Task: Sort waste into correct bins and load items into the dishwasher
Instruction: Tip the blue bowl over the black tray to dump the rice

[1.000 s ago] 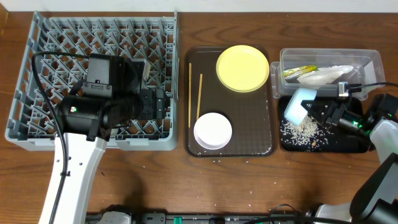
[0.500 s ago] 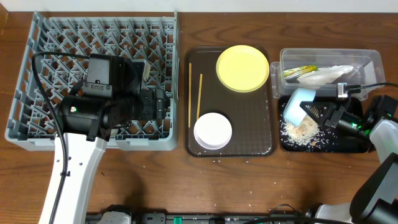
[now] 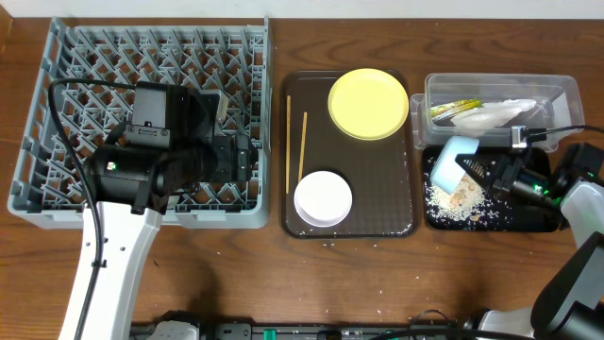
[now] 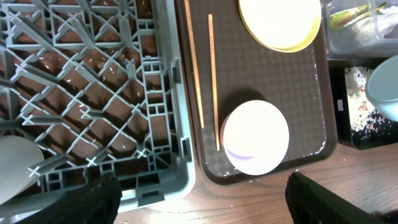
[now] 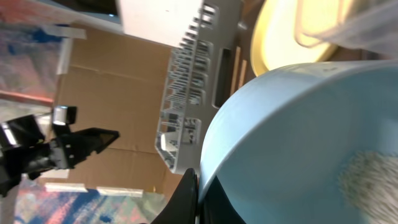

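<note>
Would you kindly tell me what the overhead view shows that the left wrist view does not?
Only overhead: the right gripper holding the light blue bowl tilted over the black tray. Only left wrist: a pale rounded item in the dish rack. Both: chopsticks, yellow plate, white bowl.

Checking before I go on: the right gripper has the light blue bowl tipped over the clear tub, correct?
Not quite. The right gripper does hold the light blue bowl tipped, but over the black tray, where the rice scraps lie, not over the clear tub behind it. The overhead view shows it.
</note>
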